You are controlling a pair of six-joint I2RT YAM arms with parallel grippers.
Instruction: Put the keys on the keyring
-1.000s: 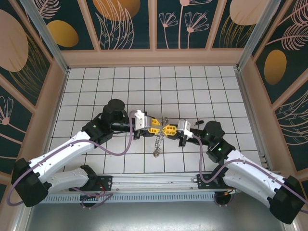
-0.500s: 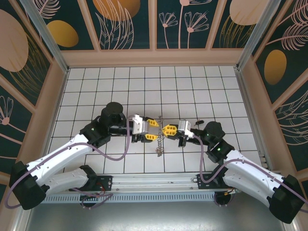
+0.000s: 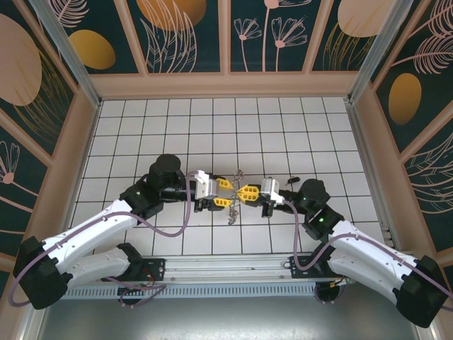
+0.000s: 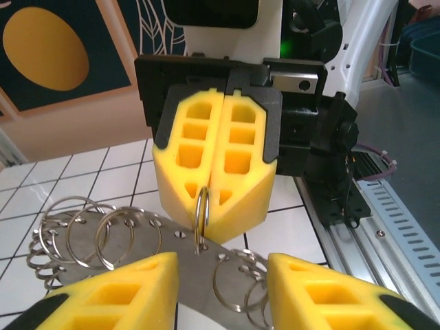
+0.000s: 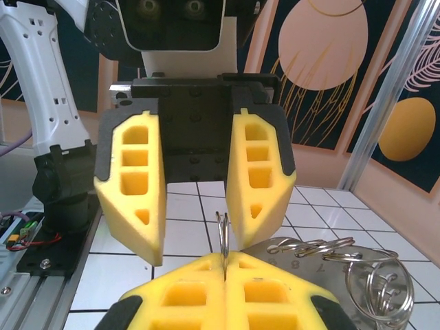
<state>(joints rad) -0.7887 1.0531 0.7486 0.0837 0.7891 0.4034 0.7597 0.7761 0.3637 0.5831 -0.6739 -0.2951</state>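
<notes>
Far left in the top view, my left arm reaches in over the white tiled counter [image 3: 141, 127]. My left end effector [image 3: 226, 193] is released: its yellow fingers [image 5: 130, 185] stand spread wide, with nothing pinched between them. Just past their tips is a flat silvery metal plate [image 4: 206, 285], which lies tilted across the gap. The plate carries small split rings [image 4: 42, 253], bunched thickly at its left end in the left wrist view, with a few more near its other end.

At the middle stands the keyring [image 4: 199, 213], a thin wire loop seen edge-on, rising from the plate's upper edge. I cannot tell whether it passes through a hole there.

My right end effector [image 3: 242, 193] faces the left one almost tip to tip. It is clenched on the keyring, its two yellow pads pressed together with the wire caught in the seam.

In the top view, the plate and rings dangle between the two end effectors. They hang clear of the counter.

Further right, a small dark thing [image 3: 294, 180] lies beside the right wrist, too small to name.
</notes>
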